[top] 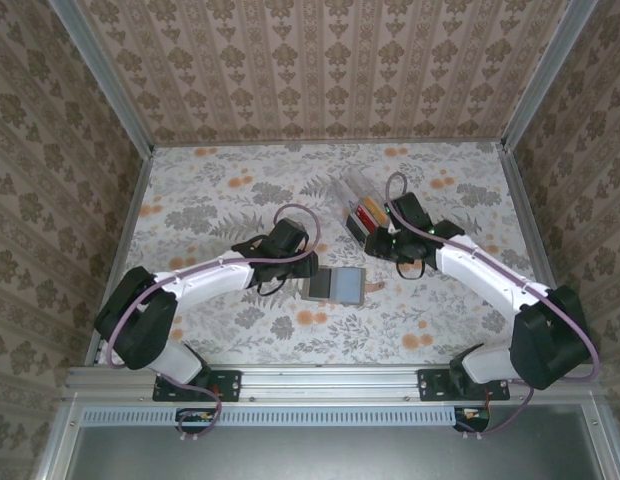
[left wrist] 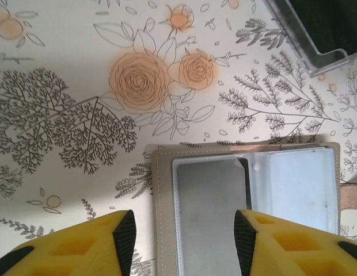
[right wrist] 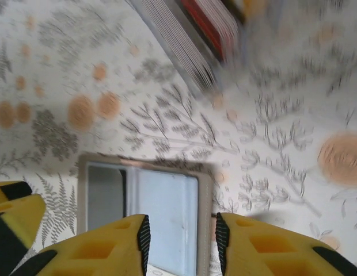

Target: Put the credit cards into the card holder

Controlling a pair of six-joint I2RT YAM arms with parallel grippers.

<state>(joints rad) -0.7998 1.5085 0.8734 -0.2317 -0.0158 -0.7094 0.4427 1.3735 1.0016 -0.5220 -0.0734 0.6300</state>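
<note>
The card holder (top: 333, 286) lies open on the desk (top: 210, 200); left gripper (left wrist: 184, 236) and right gripper (right wrist: 181, 236) hover above, jaws apart, empty. Next, likely: fetch one of the credit cards (top: 370, 213).

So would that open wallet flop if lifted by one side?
Probably: the wallet lies open as two flat panels, so it likely bends at the fold. It looks thin, so likely light and apt to slide if pushed. Its glossy sleeves may be slippery.
</note>
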